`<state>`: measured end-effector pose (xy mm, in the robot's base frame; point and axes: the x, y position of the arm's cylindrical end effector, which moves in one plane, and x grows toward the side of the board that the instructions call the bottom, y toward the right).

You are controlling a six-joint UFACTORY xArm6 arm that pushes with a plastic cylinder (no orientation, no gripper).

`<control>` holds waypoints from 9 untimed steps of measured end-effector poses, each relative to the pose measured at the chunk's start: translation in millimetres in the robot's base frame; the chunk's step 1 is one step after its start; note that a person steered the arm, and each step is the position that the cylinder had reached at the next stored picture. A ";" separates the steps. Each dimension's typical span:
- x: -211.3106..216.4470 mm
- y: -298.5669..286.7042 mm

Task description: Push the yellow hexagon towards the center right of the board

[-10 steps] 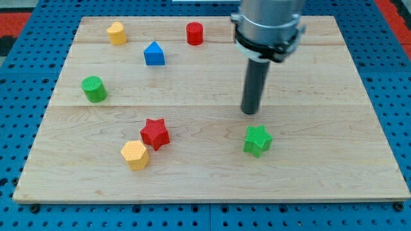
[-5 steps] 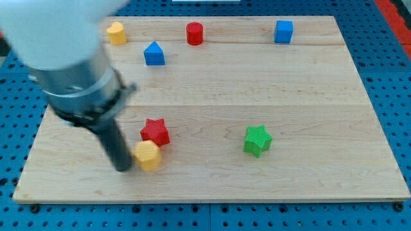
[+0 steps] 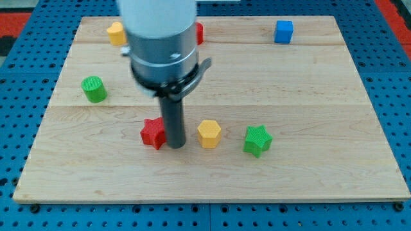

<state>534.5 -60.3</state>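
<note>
The yellow hexagon (image 3: pixel 209 133) lies on the wooden board (image 3: pixel 308 96), a little below the middle. My tip (image 3: pixel 175 145) stands just to its left, a small gap away. The red star (image 3: pixel 153 133) sits right against the rod's left side. The green star (image 3: pixel 257 140) lies just to the right of the hexagon, between it and the board's right part.
A green cylinder (image 3: pixel 94 88) stands at the left. A second yellow block (image 3: pixel 115 32) is at the top left, a blue cube (image 3: pixel 283 31) at the top right. A red cylinder (image 3: pixel 199 32) is mostly hidden behind the arm.
My tip swept from the hexagon's left to the right, passing the red star. The yellow hexagon slid right by about a hundred pixels and slightly up. The arm now hides the blue triangular block.
</note>
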 end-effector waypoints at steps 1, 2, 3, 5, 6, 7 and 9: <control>8.6 15.9; -26.8 64.6; -68.9 133.0; -106.4 197.8; -114.7 215.7; -116.4 169.8; -165.4 186.4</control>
<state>369.1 126.1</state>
